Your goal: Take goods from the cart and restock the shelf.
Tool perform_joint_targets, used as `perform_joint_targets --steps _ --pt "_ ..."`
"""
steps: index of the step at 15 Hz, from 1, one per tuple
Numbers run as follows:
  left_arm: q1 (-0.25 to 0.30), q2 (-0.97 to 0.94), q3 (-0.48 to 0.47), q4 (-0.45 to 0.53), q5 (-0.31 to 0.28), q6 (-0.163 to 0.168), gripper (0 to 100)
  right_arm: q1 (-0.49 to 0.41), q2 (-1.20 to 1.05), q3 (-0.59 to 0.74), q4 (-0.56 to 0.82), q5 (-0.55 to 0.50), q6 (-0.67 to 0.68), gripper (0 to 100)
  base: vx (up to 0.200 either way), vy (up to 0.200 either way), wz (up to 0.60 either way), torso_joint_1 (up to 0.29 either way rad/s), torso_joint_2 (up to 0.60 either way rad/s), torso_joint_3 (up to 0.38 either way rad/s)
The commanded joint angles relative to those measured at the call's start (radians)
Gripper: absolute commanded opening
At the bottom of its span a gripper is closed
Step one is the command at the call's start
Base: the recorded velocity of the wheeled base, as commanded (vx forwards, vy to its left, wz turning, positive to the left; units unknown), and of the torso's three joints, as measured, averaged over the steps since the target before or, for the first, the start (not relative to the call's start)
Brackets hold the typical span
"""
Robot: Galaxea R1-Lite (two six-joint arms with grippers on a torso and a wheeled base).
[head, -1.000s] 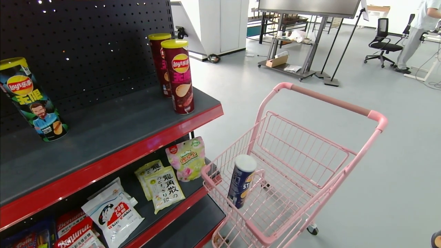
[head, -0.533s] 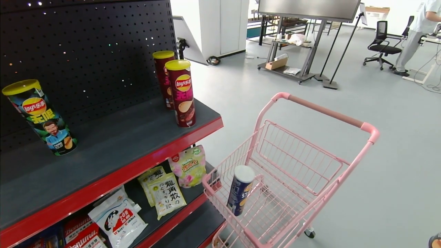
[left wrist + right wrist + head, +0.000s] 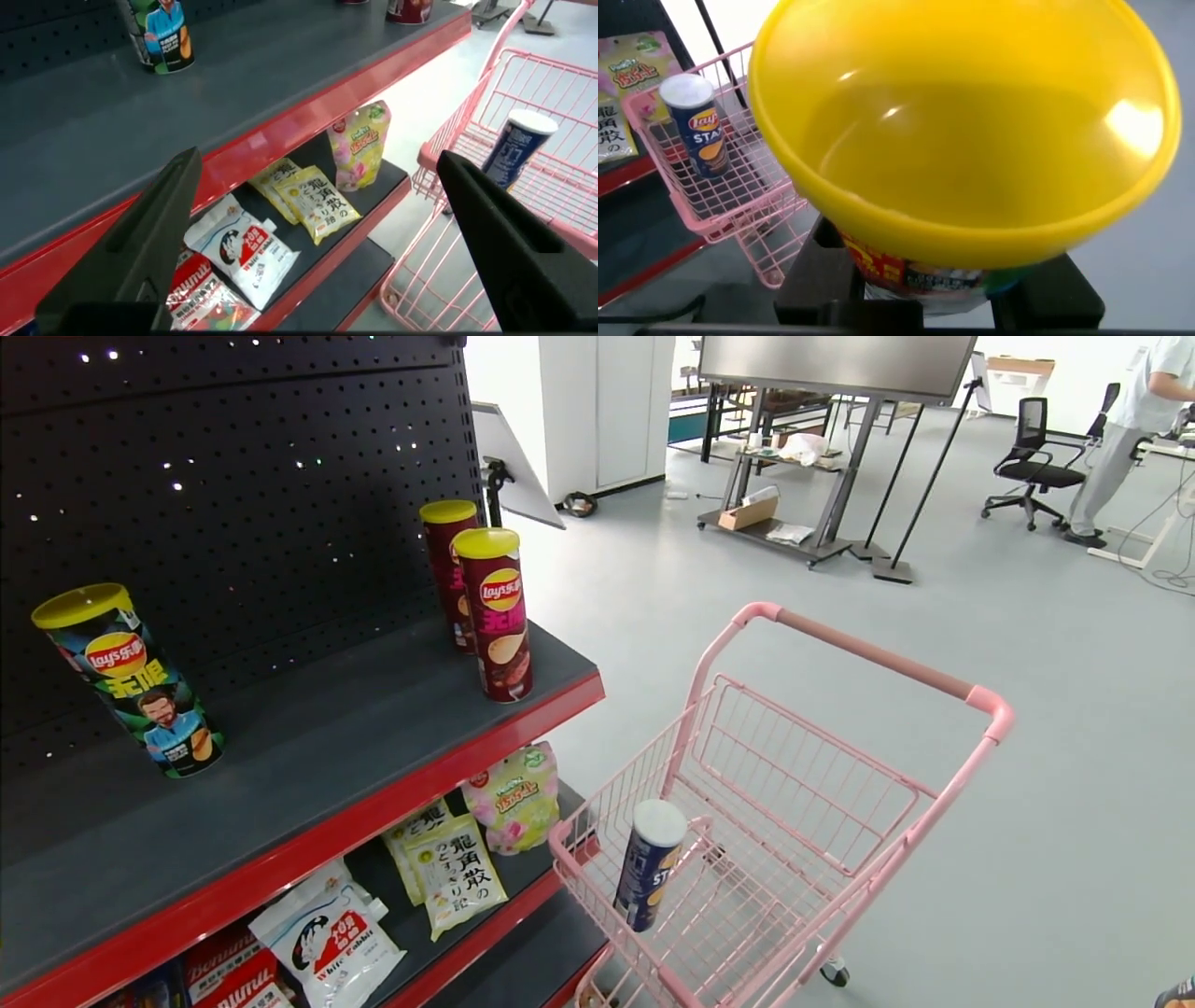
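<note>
A pink cart (image 3: 868,655) stands beside the shelf (image 3: 308,747) and holds one upright blue chip can (image 3: 646,863) with a white lid. On the shelf's top board stand a green-and-black can (image 3: 131,681) at the left and two maroon cans (image 3: 495,616) near the right end. My left gripper (image 3: 318,243) hangs open and empty in front of the shelf's red edge, its fingers (image 3: 159,243) wide apart. My right gripper (image 3: 938,285) is shut on a yellow-lidded chip can (image 3: 962,131), held off to the side of the cart (image 3: 701,205) and its blue can (image 3: 696,126).
Snack bags (image 3: 457,873) lie on the lower shelf, some close to the cart's front corner. A black pegboard (image 3: 233,476) backs the shelf. Open grey floor (image 3: 1074,756) spreads right of the cart; a screen stand (image 3: 840,448) and an office chair (image 3: 1032,457) stand far behind.
The whole head picture has slid down and slightly right, so the camera moved. The cans, the cart and the bags keep their places relative to one another.
</note>
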Motion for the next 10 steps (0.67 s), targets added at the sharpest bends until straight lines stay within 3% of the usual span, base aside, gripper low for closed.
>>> perform_joint_targets --steps 1,10 --pt "0.001 0.0 0.0 0.0 0.0 0.0 100 -0.001 0.004 0.009 0.001 -0.002 0.0 0 0.0 0.0 0.0 0.0 0.0 0.0" --pt "0.0 0.0 0.0 0.0 0.0 0.0 100 0.001 -0.013 0.022 -0.008 -0.014 -0.005 0 0.0 0.0 0.6 0.007 0.0 -0.003"
